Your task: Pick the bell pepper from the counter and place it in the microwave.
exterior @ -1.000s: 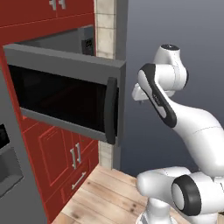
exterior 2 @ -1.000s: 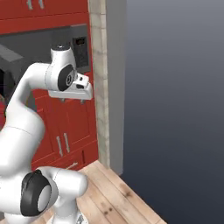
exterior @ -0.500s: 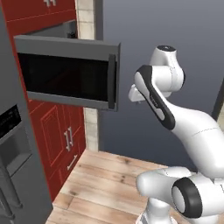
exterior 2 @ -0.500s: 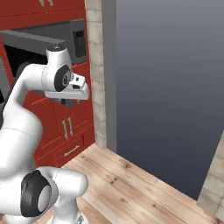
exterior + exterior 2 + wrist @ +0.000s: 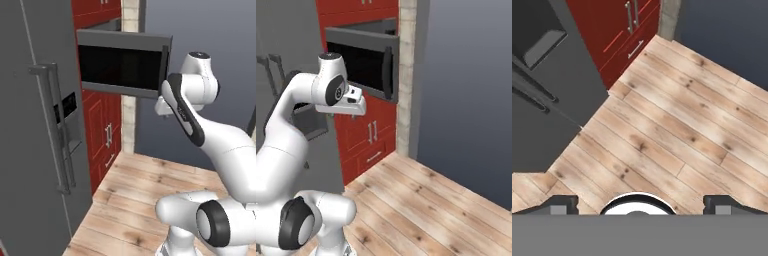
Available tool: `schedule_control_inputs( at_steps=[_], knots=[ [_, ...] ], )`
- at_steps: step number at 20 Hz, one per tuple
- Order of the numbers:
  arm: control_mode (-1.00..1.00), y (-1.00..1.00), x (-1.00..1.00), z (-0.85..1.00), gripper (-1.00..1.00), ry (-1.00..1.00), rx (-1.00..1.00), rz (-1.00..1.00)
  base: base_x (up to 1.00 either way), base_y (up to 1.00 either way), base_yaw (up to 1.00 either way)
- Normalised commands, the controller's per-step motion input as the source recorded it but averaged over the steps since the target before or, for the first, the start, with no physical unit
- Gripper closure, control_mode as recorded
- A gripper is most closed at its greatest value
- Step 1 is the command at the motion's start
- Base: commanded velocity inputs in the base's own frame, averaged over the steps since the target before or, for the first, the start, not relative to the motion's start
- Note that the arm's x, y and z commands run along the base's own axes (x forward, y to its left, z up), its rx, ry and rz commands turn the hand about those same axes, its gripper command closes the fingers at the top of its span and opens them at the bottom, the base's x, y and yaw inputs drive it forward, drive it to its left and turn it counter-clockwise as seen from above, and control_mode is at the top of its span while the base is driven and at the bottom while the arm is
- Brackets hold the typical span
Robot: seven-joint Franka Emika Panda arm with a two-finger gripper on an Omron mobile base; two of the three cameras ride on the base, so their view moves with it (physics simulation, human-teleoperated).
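Microwave point(image 5: 122, 65) hanging open at head height beside the fridge point(image 5: 35, 125), door point(image 5: 363, 60) swung out above red cabinets point(image 5: 368, 132). Gripper point(image 5: 640, 204) raised at door level, pointing down at wooden floor point(image 5: 677, 130) — fingertips point(image 5: 562, 205) spread wide, nothing between them. Bell pepper and counter not located from this position; whereabouts cannot be told. Judged early in the task — pepper not yet picked up, placement outstanding. Remaining: reach the counter, grasp the pepper, return, set it inside the open microwave.
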Motion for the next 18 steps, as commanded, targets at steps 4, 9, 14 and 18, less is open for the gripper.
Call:
schedule_control_inputs(
  at_steps=[4, 9, 14, 18],
  knots=[
    [1.00, 0.00, 0.00, 0.00, -1.00, 0.00, 0.00, 0.00, -0.71, 0.86, 0.75],
    [1.00, 0.00, 0.00, 0.00, -1.00, 0.00, 0.00, 0.00, -0.51, 0.69, 0.89],
    [1.00, 0.00, 0.00, 0.00, -1.00, 0.00, 0.00, 0.00, -0.36, 0.90, 0.85],
    [1.00, 0.00, 0.00, 0.00, -1.00, 0.00, 0.00, 0.00, 0.21, 1.00, 0.63]
  ],
)
